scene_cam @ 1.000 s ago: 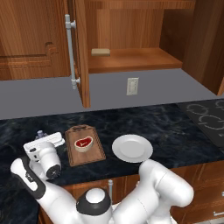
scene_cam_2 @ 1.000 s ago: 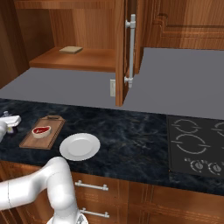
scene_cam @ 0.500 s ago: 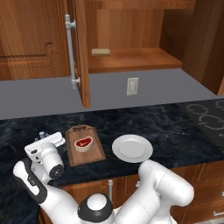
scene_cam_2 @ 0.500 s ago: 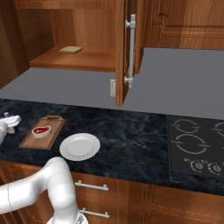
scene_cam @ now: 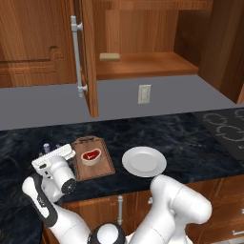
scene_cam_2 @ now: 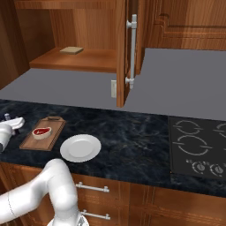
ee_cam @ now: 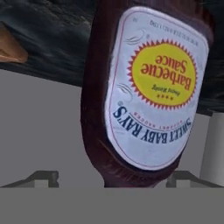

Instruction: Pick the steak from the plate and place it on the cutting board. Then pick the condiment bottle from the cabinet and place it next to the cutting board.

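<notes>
Hand drifted slightly right; jaws grip condiment bottle beside cutting board; tan block on cabinet shelf.

From the left base view the condiment bottle is mostly hidden behind the robot's hand, with just its small capped top poking above, and the jaws cannot be made out there. In the hand view the bottle runs past the top edge, and its cap is lost behind the grey band below. The cutting board is cut by the left edge to one brown corner.
</notes>
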